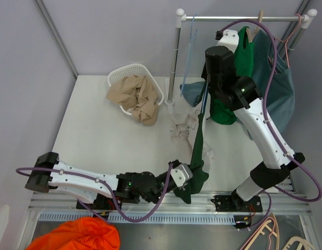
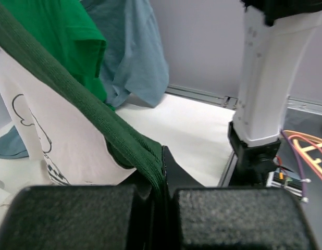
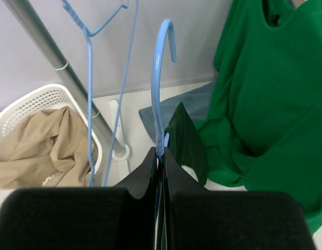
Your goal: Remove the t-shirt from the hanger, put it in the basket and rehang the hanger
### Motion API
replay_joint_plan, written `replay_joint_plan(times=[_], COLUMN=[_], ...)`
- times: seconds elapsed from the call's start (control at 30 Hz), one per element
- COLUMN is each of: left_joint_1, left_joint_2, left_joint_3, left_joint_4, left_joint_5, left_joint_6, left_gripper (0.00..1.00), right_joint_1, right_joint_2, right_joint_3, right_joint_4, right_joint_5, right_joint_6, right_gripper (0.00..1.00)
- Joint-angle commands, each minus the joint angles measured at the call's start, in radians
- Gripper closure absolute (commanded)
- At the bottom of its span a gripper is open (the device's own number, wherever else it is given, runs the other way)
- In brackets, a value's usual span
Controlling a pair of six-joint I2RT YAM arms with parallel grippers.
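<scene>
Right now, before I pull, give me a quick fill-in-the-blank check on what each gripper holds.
1. The t-shirt pinched in the left gripper is dark ___.
2. The hanger clamped in the right gripper is light ___.
3. The beige cloth lies in the white ___.
Missing words: green; blue; basket.

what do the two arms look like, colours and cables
The left arm and right arm each have white rounded shells between black joints. A purple cable loops loosely along each one, and a small green light glows on a black joint of the right one. The jaws are black, blocky and rough-textured.
</scene>
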State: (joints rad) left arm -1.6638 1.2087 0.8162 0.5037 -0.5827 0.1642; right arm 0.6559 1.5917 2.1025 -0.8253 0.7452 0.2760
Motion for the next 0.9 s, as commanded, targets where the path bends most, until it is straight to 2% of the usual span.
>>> replay_joint_plan(times=[0.0, 0.27, 0.4, 0.47, 0.6, 0.87], left_joint_1=[-0.080, -0.163, -0.195, -0.186, -0.041, 0.229], left_joint_2=[-0.008, -0.047, -0.064, -0.058, 0.006, 0.196], left_joint_3=[0.060, 0.063, 0.018, -0.018, -0.019, 0.226], left_joint_4=[-0.019, -0.143, -0.128, -0.088, -0.134, -0.232], left_joint_5=[0.030, 0.099, 0.084, 0.022, 0.118, 0.237], left_joint_6=[-0.048, -0.112, -0.143, -0.185, -0.268, -0.331], left_gripper=[0.99, 0.99, 0.99, 0.99, 0.99, 0.99], right_joint_1=[-0.047, -0.128, -0.157, -0.157, -0.150, -0.085], right_joint_2=[0.025, 0.040, 0.054, 0.051, 0.036, -0.035], right_joint_3=[0.065, 0.074, 0.094, 0.111, 0.155, 0.136], right_joint_4=[0.146, 0.212, 0.201, 0.184, 0.094, -0.061], right_joint_5=[0.076, 0.022, -0.009, -0.036, -0.104, -0.184], right_joint_6=[-0.060, -0.103, -0.098, -0.083, -0.031, 0.064], right_gripper=[1.00, 1.00, 1.00, 1.00, 1.00, 1.00])
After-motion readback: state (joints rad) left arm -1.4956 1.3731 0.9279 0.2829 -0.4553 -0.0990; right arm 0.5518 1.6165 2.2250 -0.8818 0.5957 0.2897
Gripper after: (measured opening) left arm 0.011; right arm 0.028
